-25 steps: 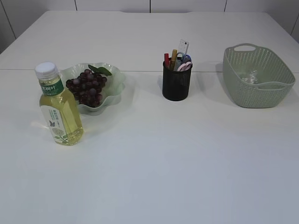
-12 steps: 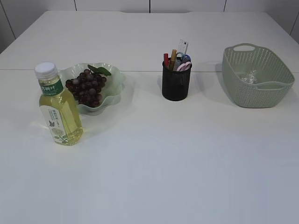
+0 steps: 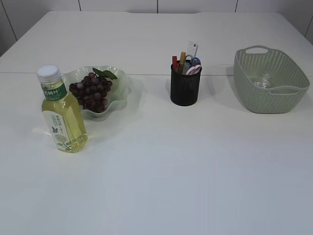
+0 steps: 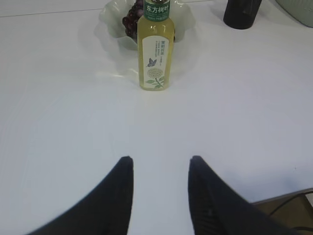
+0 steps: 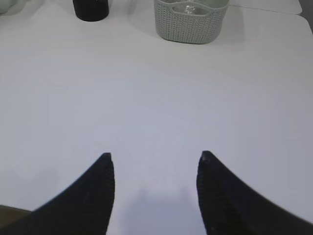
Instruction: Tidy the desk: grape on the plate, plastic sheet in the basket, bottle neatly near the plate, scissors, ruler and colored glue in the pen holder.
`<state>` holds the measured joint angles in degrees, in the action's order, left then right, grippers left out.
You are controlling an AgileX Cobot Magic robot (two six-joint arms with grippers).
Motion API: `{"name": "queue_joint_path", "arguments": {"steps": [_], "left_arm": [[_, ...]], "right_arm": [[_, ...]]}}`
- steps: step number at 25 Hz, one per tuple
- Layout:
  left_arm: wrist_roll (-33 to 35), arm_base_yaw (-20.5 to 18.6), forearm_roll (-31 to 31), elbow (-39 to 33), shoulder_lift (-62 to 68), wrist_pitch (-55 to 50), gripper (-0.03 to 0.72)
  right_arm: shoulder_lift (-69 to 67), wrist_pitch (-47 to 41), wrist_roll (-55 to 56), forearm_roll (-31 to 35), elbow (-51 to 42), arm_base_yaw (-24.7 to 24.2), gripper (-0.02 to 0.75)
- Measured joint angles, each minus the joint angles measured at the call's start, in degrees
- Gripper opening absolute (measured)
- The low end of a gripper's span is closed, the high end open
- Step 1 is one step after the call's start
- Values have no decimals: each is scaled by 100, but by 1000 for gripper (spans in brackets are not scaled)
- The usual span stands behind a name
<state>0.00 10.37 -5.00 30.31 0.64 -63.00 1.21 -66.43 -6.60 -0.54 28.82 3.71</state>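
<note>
Grapes (image 3: 91, 91), a dark red bunch with a green leaf, lie in the pale green wavy plate (image 3: 120, 90) at the far left of the white table (image 3: 161, 166). Just in front of the plate and a little to its left stands the bottle (image 3: 61, 115), upright, with a white cap, a green label and yellowish liquid inside; it stands very close to the plate's near rim, though contact cannot be judged. Near the middle of the table's far half sits the black mesh pen holder (image 3: 185, 86), with the clear ruler (image 3: 191, 49), the scissors (image 3: 194, 66) with pink and blue handles, and red and brownish sticks, probably the colored glue (image 3: 174, 62), poking out of its top. At the far right stands the grey-green woven basket (image 3: 281, 98), with the crumpled plastic sheet (image 3: 262, 80) lying inside it.

Neither arm shows in the exterior view. The left gripper (image 4: 161, 164) hangs over bare table on the near side, well apart from the bottle, its jaws apart with nothing between them. The right gripper (image 5: 155, 156) hovers likewise over bare table, well short of the basket, jaws spread wide and empty.
</note>
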Motion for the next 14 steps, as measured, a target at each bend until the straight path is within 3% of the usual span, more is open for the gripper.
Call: {"name": "queue_joint_path", "arguments": {"steps": [14], "left_arm": [[0, 0, 66, 0, 0, 0, 256]], "right_arm": [[0, 10, 0, 8, 0, 12, 431]]}}
